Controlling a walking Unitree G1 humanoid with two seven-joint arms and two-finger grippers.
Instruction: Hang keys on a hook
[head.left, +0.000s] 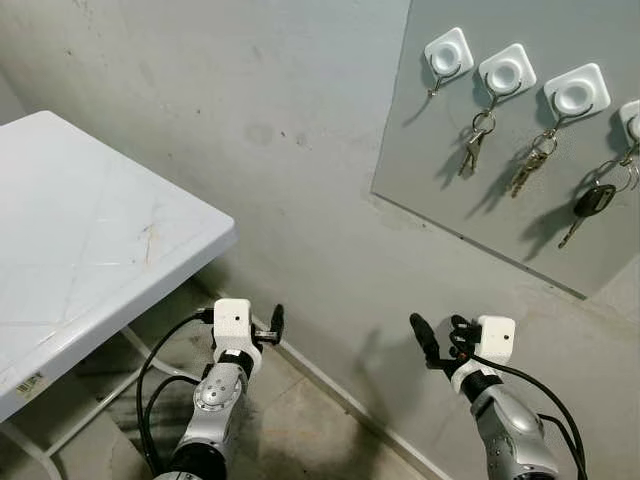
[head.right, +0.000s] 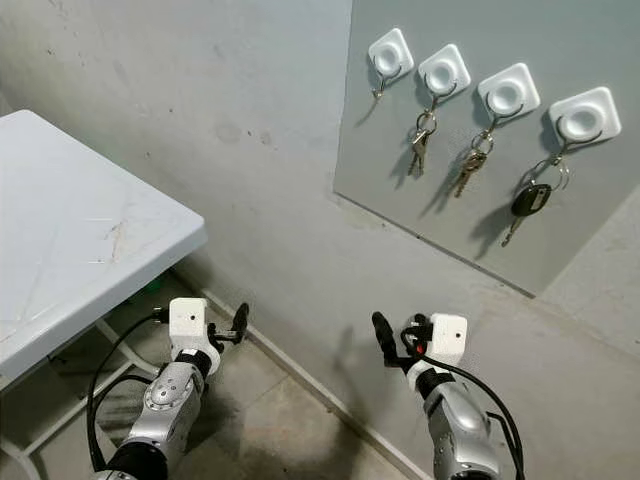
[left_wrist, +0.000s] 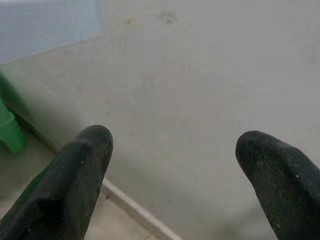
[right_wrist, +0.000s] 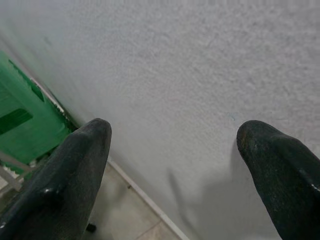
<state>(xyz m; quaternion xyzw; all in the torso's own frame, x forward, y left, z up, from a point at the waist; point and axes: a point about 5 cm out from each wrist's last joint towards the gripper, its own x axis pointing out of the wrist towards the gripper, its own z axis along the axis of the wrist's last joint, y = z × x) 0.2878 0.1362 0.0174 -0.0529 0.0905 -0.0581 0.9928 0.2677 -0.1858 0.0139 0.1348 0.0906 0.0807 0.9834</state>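
A grey panel (head.right: 560, 240) on the wall carries a row of white square hooks. The leftmost hook (head.right: 391, 52) is bare. Of the other three, one holds a key bunch (head.right: 418, 146), the second a key bunch (head.right: 467, 171) and the last a black car key (head.right: 528, 199). My left gripper (head.left: 272, 328) is low by the wall's foot, open and empty (left_wrist: 175, 170). My right gripper (head.left: 440, 338) is below the panel, open too, with nothing between its fingers (right_wrist: 175, 165). Both point at the bare wall.
A white plastic table (head.left: 100, 250) stands at the left against the wall, its metal legs beneath. Something green (right_wrist: 25, 125), of plastic, stands on the floor near the skirting. The floor is tiled.
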